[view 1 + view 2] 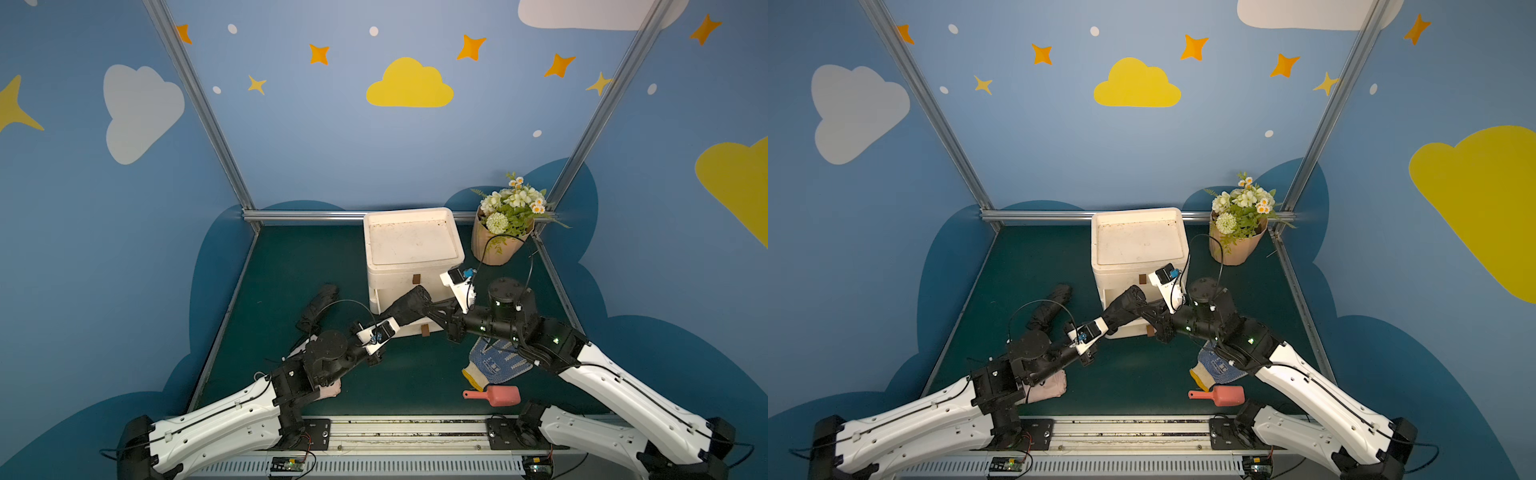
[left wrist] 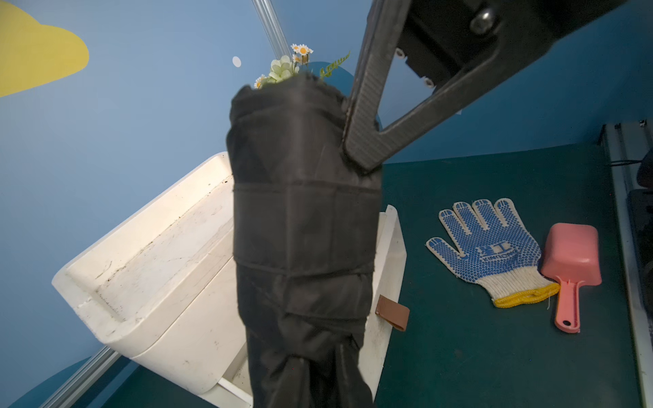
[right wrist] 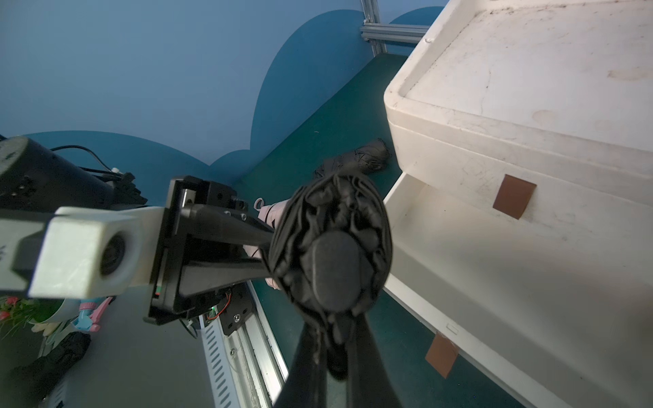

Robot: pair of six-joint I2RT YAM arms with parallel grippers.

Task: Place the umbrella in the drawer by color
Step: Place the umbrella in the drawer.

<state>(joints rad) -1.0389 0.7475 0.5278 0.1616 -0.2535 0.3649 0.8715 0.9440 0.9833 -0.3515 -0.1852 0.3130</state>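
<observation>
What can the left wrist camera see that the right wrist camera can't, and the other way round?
Only the left wrist view shows the blue-dotted glove, the pink scoop and the flowers. Only the right wrist view shows a second black umbrella, lying down, and the left gripper. Both show the gripped black umbrella and the white drawer cabinet.

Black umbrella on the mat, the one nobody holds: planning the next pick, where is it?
In both top views the loose black umbrella lies on the left side of the green mat, just left of the white drawer unit, beyond the left arm.
</observation>
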